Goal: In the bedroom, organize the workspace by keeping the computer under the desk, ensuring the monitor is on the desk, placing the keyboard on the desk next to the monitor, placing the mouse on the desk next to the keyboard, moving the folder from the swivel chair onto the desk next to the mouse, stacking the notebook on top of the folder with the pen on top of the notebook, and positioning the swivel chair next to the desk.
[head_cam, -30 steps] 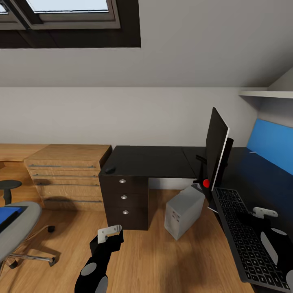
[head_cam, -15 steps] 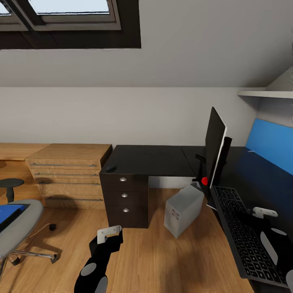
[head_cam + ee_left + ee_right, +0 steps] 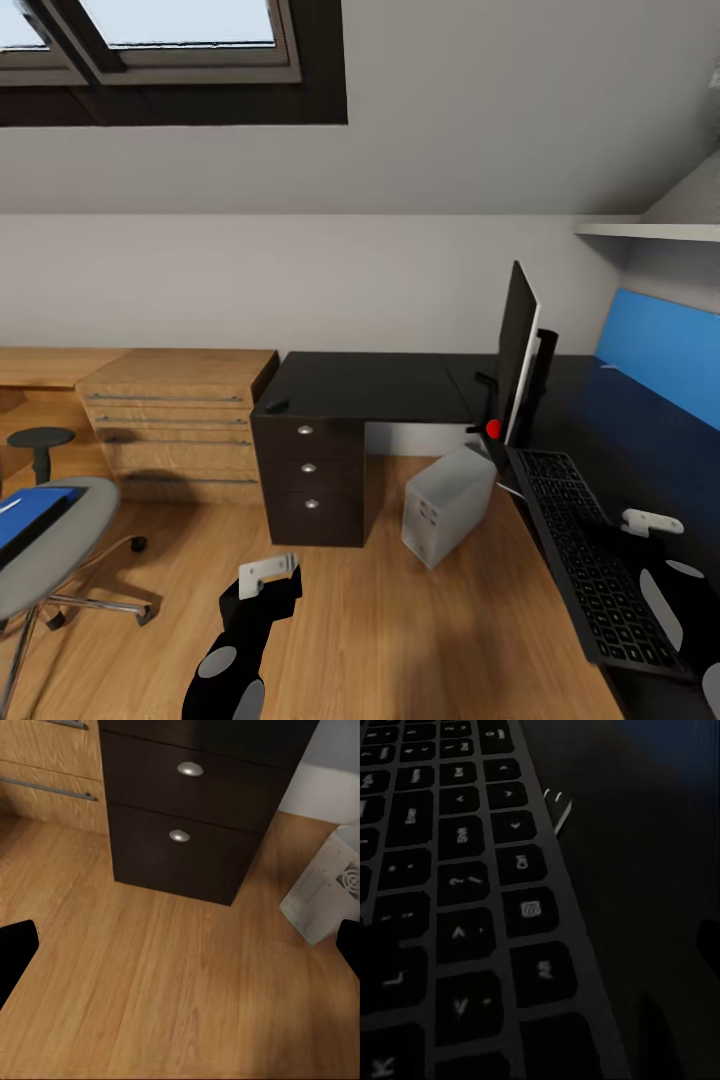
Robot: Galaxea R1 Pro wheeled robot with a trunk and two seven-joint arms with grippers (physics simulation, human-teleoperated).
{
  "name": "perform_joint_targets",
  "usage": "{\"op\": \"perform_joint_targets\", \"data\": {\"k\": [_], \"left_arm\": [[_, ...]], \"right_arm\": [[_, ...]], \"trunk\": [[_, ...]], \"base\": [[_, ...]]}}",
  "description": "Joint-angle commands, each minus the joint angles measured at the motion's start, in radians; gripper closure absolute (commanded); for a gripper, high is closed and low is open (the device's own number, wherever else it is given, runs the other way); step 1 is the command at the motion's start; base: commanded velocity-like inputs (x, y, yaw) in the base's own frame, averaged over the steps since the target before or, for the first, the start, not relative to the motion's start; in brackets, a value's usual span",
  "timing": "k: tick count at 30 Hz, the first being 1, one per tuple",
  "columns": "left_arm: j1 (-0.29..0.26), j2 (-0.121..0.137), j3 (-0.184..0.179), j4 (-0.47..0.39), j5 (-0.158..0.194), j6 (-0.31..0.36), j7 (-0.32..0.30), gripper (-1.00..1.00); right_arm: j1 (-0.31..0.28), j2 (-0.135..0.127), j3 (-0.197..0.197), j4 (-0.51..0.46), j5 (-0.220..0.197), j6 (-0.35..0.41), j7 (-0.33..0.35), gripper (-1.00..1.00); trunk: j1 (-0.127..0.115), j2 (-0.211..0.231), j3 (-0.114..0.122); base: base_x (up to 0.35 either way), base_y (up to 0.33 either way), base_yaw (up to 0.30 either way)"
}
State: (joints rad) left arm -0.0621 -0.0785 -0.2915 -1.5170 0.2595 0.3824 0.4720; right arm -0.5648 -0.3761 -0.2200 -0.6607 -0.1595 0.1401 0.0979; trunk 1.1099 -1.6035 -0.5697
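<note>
Both our arms hang idle while the desk (image 3: 390,385) stands ahead and to our right.

From the head we see the monitor (image 3: 518,350) upright on the desk, edge-on, with the keyboard (image 3: 590,560) lying at its foot, the computer (image 3: 448,503) on the floor in the desk's corner, and the mouse (image 3: 277,405) on the desk's near-left corner above the drawers (image 3: 308,480). At far left the folder (image 3: 28,510) lies on the chair (image 3: 50,545). Our left wrist camera adds the two drawer knobs and the computer's vented face (image 3: 326,896), with the left gripper (image 3: 180,952) spread wide over bare floor, holding nothing, well apart from the computer. Our right wrist camera shows the keyboard's keys (image 3: 457,892) close up; the right gripper (image 3: 650,522) hovers just above the desk beside the keyboard, and we cannot tell how its jaws stand.
</note>
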Motion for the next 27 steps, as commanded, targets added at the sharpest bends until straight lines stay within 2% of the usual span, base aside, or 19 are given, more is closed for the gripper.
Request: {"op": "perform_joint_targets", "data": {"k": [1, 18, 27], "left_arm": [[-0.001, 0.000, -0.001, -0.001, 0.009, 0.003, 0.008, -1.00], [-0.001, 0.000, -0.002, -0.001, 0.009, 0.003, 0.008, -1.00], [-0.001, 0.000, -0.002, -0.001, 0.009, 0.003, 0.008, -1.00]], "right_arm": [[0.000, 0.000, -0.003, 0.056, -0.006, 0.006, 0.005, -1.00], [0.000, 0.000, -0.004, 0.055, -0.006, 0.006, 0.006, -1.00], [0.000, 0.000, -0.004, 0.055, -0.006, 0.006, 0.006, -1.00]], "trunk": [[-0.001, -0.001, -0.001], [-0.001, -0.001, -0.001], [-0.001, -0.001, -0.001]], "base": [[-0.299, 0.000, 0.000], [-0.234, 0.000, 0.000], [-0.183, 0.084, 0.000]]}}
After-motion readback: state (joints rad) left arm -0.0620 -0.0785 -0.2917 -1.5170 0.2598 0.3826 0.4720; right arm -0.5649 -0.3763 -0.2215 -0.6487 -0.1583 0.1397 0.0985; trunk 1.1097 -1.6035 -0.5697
